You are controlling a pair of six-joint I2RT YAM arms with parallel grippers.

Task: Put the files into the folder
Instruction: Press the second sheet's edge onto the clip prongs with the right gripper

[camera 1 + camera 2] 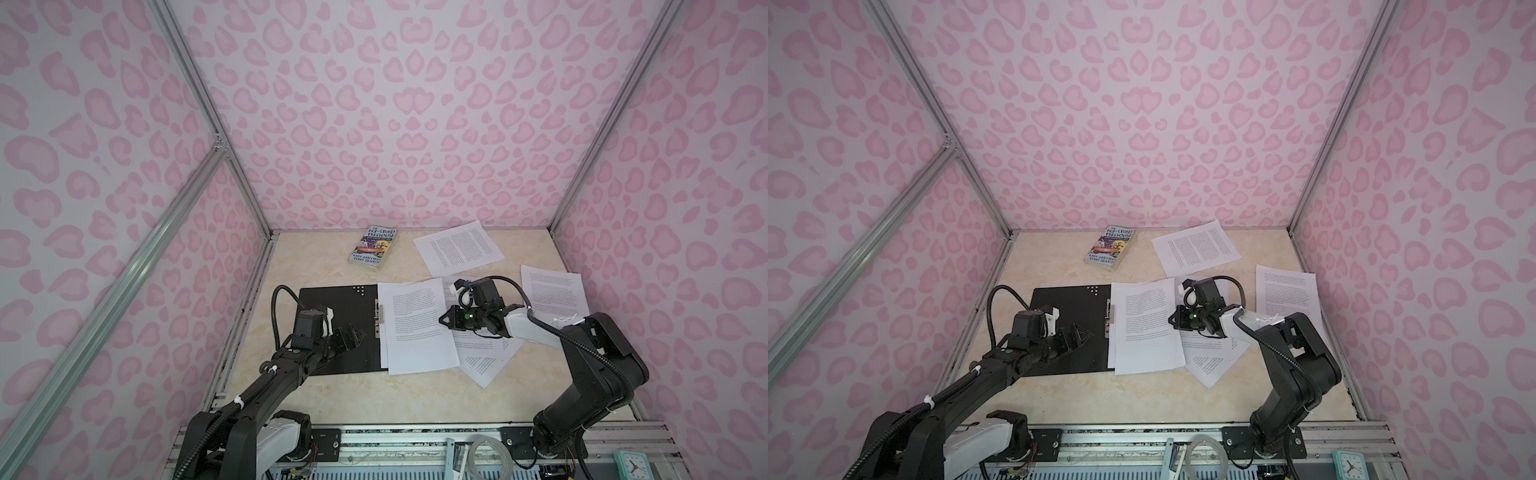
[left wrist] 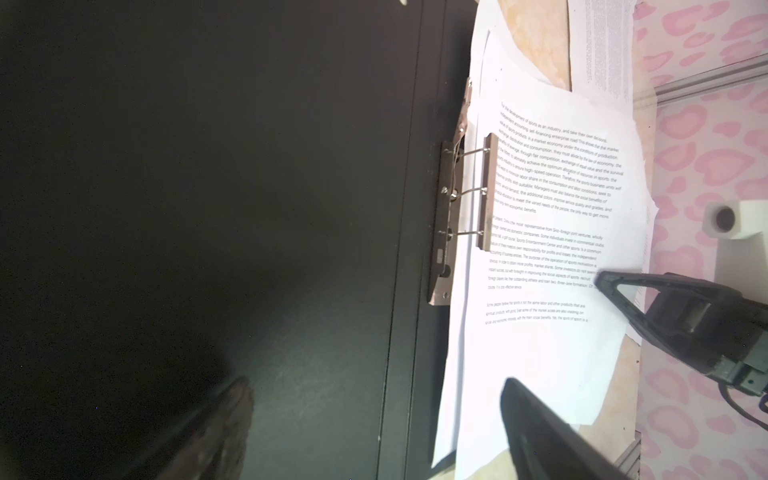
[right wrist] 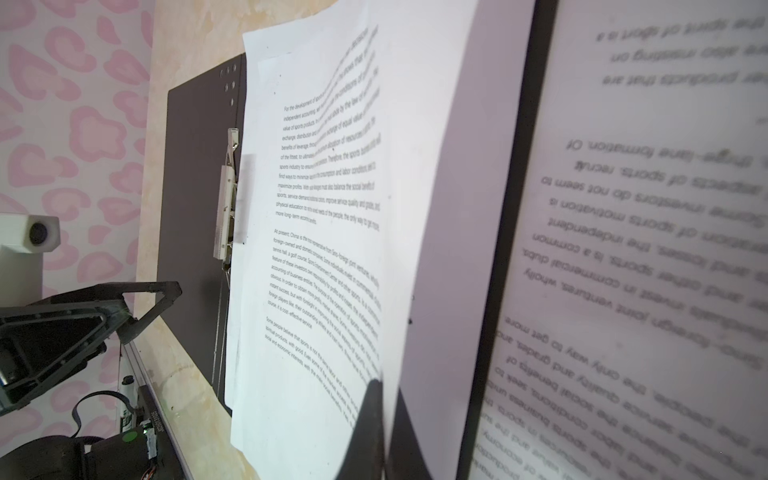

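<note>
— Now, folder?
— Thin black open folder (image 1: 332,303) flat on cream bench (image 1: 415,399); white printed paper sheets (image 1: 415,332) overlap its metal spine clip (image 1: 379,318).
— Grippers?
— Left gripper (image 1: 354,334) released above folder; right gripper (image 1: 443,319) clenched on sheets' edge.

Your two top views look steeply down from high at the front onto the whole desk (image 1: 415,395), nearly identical. Your left wrist camera hangs close over the open folder (image 2: 208,166), and your right wrist camera skims low along the files (image 3: 324,249); both share the clip (image 2: 446,216)
</note>
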